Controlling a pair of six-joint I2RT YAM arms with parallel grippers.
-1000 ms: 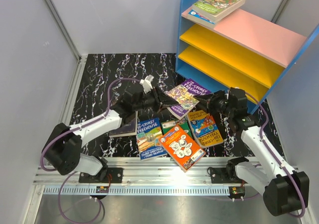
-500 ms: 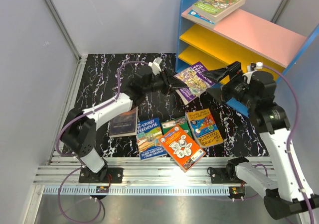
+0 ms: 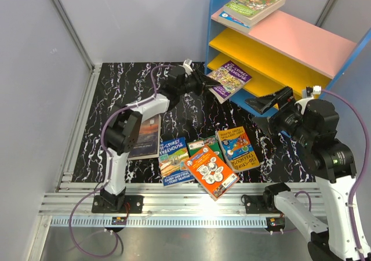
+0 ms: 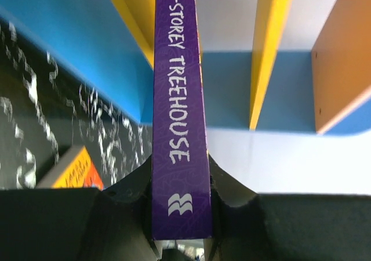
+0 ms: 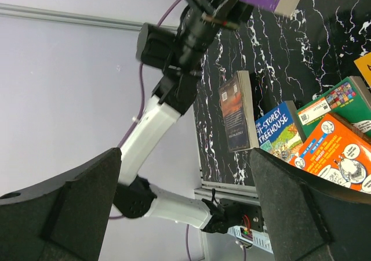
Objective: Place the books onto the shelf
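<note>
Top view: the left gripper [image 3: 201, 86] clamped the purple book [image 3: 231, 80], which had moved level from above the floor books [image 3: 211, 169] to the front of the shelf [image 3: 301, 40], beside its yellow boards. The right gripper [image 3: 271, 101], now drawn back, gaped empty.
Left wrist view: jaws pinched the book's spine.
Right wrist view: jaws stood wide apart, nothing between.

This looks like a robot test booth, probably in a lab: plain grey panel walls [image 3: 145, 23], a black marbled mat [image 3: 116, 93], and a left arm [image 3: 145, 105] and right arm [image 3: 324, 139] bolted to a metal rail [image 3: 191, 206].
</note>
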